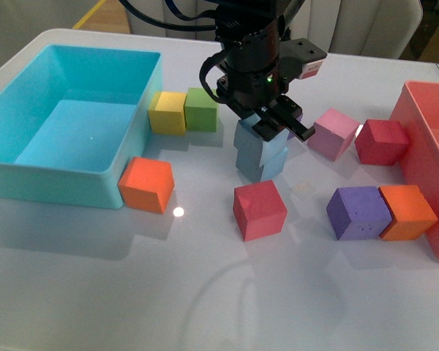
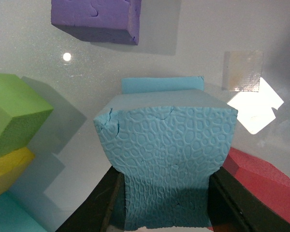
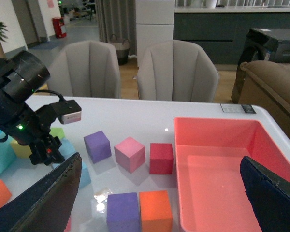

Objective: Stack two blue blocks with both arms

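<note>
My left gripper is shut on a sky-blue block, which sits slightly askew on top of the second blue block at the table's middle. In the left wrist view the held block fills the space between the black fingers, and only a strip of the lower block shows beyond it. My right gripper is open and empty, high above the table's right side and out of the front view. From there the left arm and the blue blocks show at the left.
A turquoise bin stands at the left and a pink-red bin at the right. Yellow, green, orange, red, purple, orange, pink and crimson cubes surround the stack.
</note>
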Action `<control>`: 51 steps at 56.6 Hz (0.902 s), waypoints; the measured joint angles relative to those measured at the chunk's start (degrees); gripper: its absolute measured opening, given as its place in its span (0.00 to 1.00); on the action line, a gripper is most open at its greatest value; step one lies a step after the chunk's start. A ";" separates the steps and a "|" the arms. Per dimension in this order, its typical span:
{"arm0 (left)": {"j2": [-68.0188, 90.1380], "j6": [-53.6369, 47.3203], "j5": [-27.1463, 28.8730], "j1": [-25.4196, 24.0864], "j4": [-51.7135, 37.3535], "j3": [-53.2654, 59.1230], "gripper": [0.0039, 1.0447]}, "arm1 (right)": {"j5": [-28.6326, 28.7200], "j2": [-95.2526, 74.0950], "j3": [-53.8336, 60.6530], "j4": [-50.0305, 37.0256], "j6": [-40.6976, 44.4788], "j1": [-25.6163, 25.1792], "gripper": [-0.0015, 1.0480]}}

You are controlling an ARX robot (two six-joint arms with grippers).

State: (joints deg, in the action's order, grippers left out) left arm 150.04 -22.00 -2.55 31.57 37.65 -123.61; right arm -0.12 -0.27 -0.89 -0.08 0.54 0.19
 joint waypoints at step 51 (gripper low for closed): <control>2.97 -2.05 0.83 -0.39 3.15 -4.63 0.92 | 0.00 0.00 0.00 0.00 0.02 0.00 0.91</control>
State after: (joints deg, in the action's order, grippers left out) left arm 153.01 -24.05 -1.72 31.18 40.80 -128.25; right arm -0.12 -0.27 -0.89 -0.08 0.56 0.19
